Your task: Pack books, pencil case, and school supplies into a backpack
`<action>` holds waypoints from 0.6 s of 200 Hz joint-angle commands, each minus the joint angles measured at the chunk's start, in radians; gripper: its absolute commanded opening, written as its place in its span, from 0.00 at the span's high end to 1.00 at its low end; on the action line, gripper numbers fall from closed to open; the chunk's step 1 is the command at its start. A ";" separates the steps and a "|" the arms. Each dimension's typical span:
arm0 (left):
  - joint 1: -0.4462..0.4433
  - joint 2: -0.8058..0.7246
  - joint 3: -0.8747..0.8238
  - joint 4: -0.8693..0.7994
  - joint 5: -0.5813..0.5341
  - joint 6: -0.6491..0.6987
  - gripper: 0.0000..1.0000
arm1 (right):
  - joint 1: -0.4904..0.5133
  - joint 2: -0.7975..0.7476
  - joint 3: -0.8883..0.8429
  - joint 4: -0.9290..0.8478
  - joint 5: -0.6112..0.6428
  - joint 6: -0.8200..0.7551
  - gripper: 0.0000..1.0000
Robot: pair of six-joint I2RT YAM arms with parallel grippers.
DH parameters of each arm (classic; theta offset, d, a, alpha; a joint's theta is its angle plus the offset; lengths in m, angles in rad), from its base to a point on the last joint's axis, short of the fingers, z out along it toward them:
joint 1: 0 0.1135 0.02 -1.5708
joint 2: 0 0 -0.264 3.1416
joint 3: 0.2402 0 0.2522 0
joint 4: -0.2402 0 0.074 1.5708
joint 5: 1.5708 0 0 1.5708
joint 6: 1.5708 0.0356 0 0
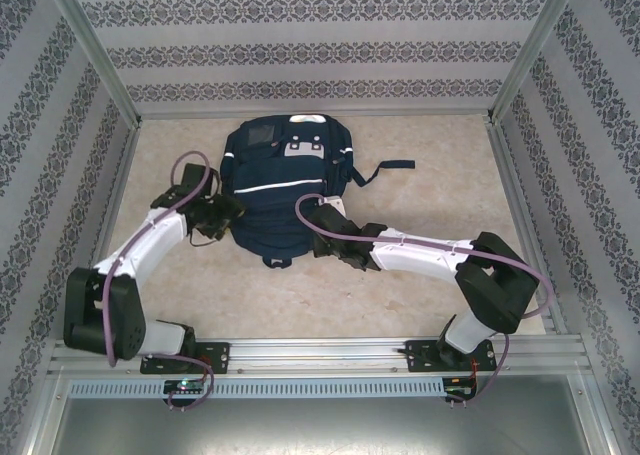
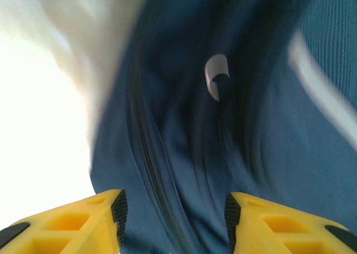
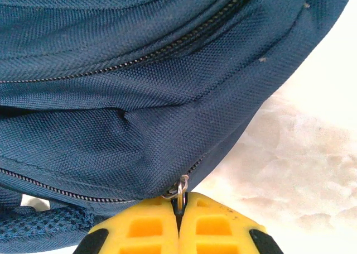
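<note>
1. The navy backpack (image 1: 283, 180) is pictured lying flat on the marbled table (image 1: 420, 265), in the upper centre of the overhead frame. Its white reflective stripe (image 1: 275, 188) runs across its middle.
2. The right gripper (image 3: 179, 209) is seen at the bottom centre of its wrist view. Its jaws are pressed together on a small metal zipper pull (image 3: 181, 188) at the bag's lower edge.
3. The left gripper (image 2: 174, 209) is shown at the bottom of its wrist view with jaws parted. Navy fabric is seen beyond the gap, and nothing is seen clamped.
4. The bag is judged soft and limp. Its cloth is creased and would be expected to bunch or drag when pulled. It is best taken by the pull tab, with the fabric beside the zipper (image 3: 167, 50) pinched to brace it.
5. The left wrist view is heavily blurred, and a small pale tab (image 2: 216, 75) at its upper centre cannot be identified. The bag's contents are hidden under the cloth. Whether the zipper is fully closed cannot be told, since its run is cut off at the frame's left edge.
</note>
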 commanded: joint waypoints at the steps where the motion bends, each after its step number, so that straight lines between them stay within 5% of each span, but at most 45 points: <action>1: -0.113 -0.068 -0.052 0.031 0.063 -0.170 0.47 | 0.005 0.014 0.036 0.021 0.020 0.005 1.00; 40: -0.258 -0.058 -0.046 0.148 0.054 -0.335 0.45 | 0.007 0.024 0.029 0.033 0.007 0.011 1.00; 83: -0.354 0.023 0.013 0.202 -0.024 -0.385 0.29 | 0.008 0.005 0.019 0.040 0.009 0.011 1.00; 120: -0.411 0.105 0.010 0.228 -0.057 -0.425 0.28 | 0.009 -0.013 0.008 0.044 0.014 0.018 1.00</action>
